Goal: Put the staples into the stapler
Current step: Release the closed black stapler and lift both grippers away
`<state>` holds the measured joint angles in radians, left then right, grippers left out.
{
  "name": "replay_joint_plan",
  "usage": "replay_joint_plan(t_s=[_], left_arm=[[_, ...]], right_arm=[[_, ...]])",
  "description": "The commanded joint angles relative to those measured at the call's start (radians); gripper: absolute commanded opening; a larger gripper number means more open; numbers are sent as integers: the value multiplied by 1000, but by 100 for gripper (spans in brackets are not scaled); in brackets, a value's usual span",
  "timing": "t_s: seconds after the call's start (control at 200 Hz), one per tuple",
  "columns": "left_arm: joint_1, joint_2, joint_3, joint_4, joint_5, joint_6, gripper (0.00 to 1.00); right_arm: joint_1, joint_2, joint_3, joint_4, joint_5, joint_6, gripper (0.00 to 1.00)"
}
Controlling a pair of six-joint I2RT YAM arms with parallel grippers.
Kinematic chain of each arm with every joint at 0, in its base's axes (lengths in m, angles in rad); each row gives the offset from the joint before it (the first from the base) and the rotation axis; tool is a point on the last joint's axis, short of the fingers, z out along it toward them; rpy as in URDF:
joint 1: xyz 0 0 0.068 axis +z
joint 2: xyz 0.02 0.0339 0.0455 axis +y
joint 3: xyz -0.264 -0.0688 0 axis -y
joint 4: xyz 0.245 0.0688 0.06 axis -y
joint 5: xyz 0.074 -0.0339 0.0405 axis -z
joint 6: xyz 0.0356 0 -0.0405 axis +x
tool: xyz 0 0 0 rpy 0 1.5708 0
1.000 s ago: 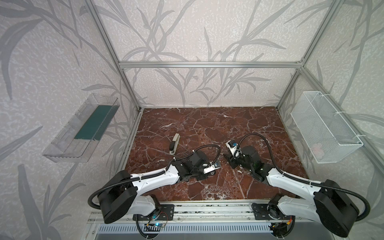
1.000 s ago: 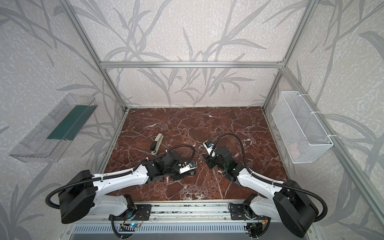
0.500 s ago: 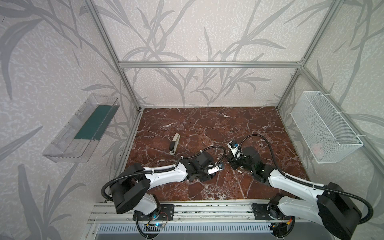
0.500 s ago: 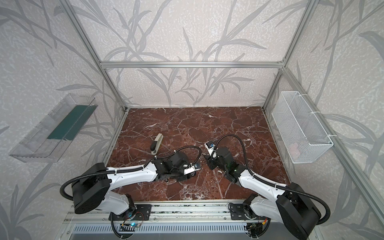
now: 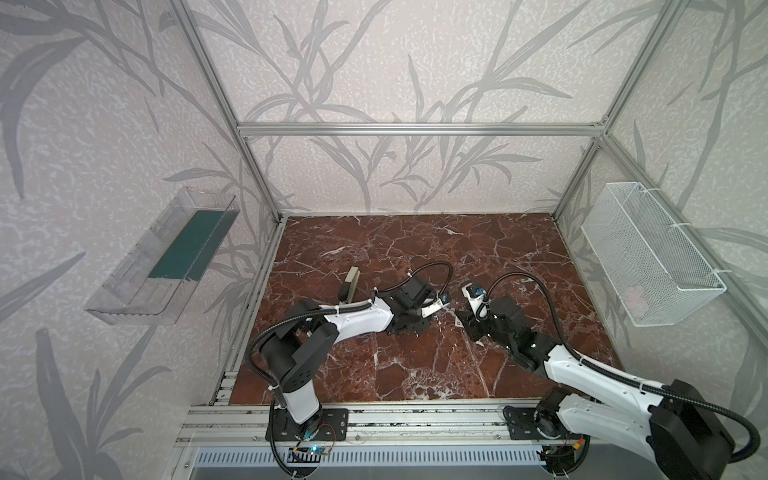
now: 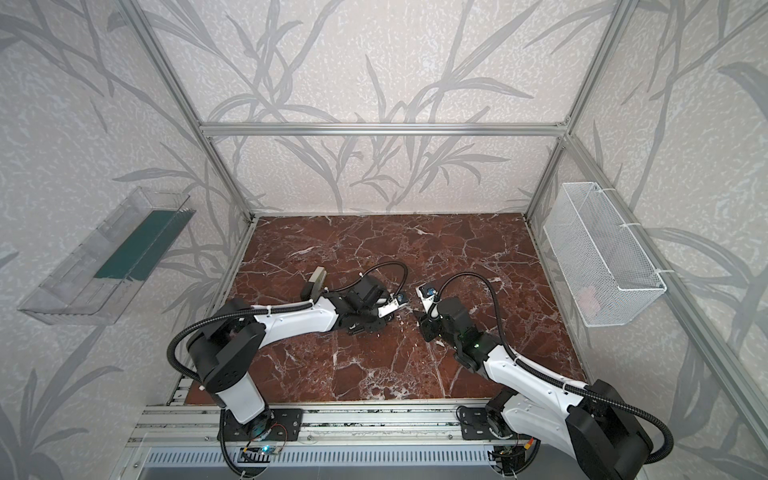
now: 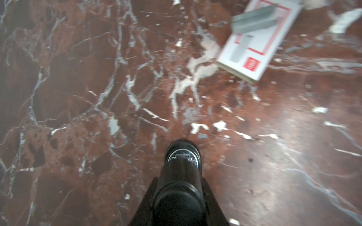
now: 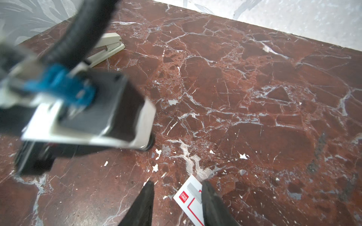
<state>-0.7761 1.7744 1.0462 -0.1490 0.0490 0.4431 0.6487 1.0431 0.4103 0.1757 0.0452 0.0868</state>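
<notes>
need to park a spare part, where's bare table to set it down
free: the back of the table, behind the beige stapler, and the front strip by the rail. crowded: the centre, around the staple box and black stapler.

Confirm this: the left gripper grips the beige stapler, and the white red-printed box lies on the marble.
Not beige: the left wrist view shows the left gripper gripping the black stapler. The white red-printed box does lie on the marble.
</notes>
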Motion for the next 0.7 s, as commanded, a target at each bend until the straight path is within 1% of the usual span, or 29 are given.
replay_joint_plan(t_s=[0.0, 0.08, 0.16, 0.215, 0.295, 0.315, 0.34, 0.355, 0.36, 0.37, 0.42, 0.485, 0.49, 0.495, 0.5, 0.505, 0.515, 0.565, 0.695], left_arm=[[53, 79, 91, -31, -25, 37, 20], [74, 128, 155, -51, -39, 40, 28], [86, 162, 210, -91, -49, 44, 42], [87, 162, 233, -108, -51, 39, 51], [92, 141, 249, -115, -57, 11, 58], [92, 134, 253, -122, -59, 3, 64], [93, 125, 258, -129, -61, -3, 75], [93, 118, 259, -133, -66, -7, 93], [93, 115, 259, -134, -68, -9, 96], [93, 109, 259, -135, -73, -13, 99], [95, 76, 254, -136, -94, -33, 99], [97, 17, 230, -128, -127, -68, 99], [98, 12, 228, -127, -130, -72, 99], [98, 7, 225, -125, -133, -77, 99], [98, 1, 223, -124, -135, -81, 99], [99, -4, 220, -122, -139, -86, 99], [101, -14, 215, -121, -145, -95, 99], [108, -68, 186, -109, -177, -146, 99], [143, -196, 93, -89, -322, -293, 99]], right_arm=[[-5, -39, -8, -50, 31, 33, 42], [-6, -48, -8, -60, 36, 34, 42], [-10, -45, 3, -88, 50, 40, 43], [-13, -41, 15, -104, 52, 44, 44], [-22, -33, 33, -121, 55, 56, 49], [-25, -30, 39, -123, 56, 60, 51], [-31, -26, 47, -125, 55, 67, 52], [-34, -23, 51, -125, 50, 67, 53], [-34, -22, 52, -125, 48, 68, 53], [-37, -20, 57, -126, 46, 69, 53], [-47, -8, 76, -127, 45, 75, 57], [-64, 17, 113, -139, 64, 90, 68], [-66, 20, 116, -140, 65, 91, 72], [-67, 23, 119, -142, 66, 92, 80], [-70, 25, 123, -143, 66, 93, 90], [-72, 29, 127, -145, 67, 94, 96], [-76, 35, 135, -149, 69, 96, 100], [-96, 68, 177, -173, 96, 108, 99], [-169, 153, 276, -219, 183, 133, 99]])
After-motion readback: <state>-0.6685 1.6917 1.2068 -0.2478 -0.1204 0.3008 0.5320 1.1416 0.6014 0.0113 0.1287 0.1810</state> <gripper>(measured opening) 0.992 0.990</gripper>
